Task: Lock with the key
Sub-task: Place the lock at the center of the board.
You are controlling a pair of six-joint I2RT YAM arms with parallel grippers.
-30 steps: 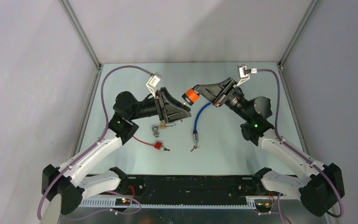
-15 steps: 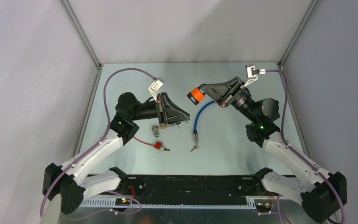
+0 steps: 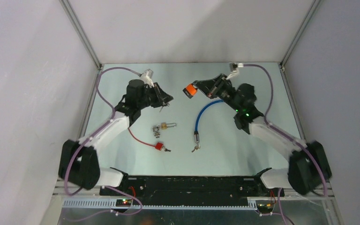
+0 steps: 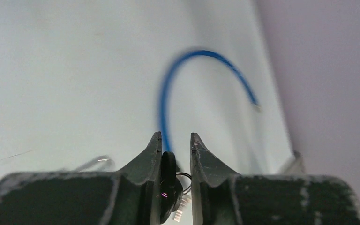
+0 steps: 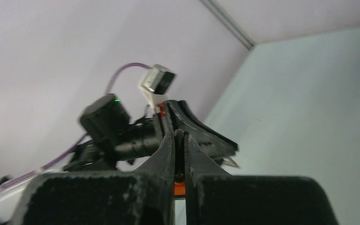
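My left gripper [image 3: 168, 99] is raised at the back left and shut on a black-headed key [image 3: 161, 107]. In the left wrist view the key [image 4: 168, 169] sits between the fingers [image 4: 153, 150] with its ring and teeth below. My right gripper [image 3: 196, 89] is raised at the back centre, shut on an orange and black lock head [image 3: 189, 90]; a blue cable [image 3: 200, 115] lies on the table. In the right wrist view the fingers [image 5: 168, 145] pinch the lock head [image 5: 180, 187]. A small brass padlock [image 3: 168, 125] lies on the table between the arms.
A red cable [image 3: 139, 139] with a red tag [image 3: 159, 146] lies near the front left. The blue cable's metal end [image 3: 196, 139] rests at front centre. Grey walls close in the table on three sides. My left arm [image 5: 117, 126] shows in the right wrist view.
My left gripper has moved down and away from the brass padlock toward the back left, key in it. My right gripper has swung left and back with the orange lock head.
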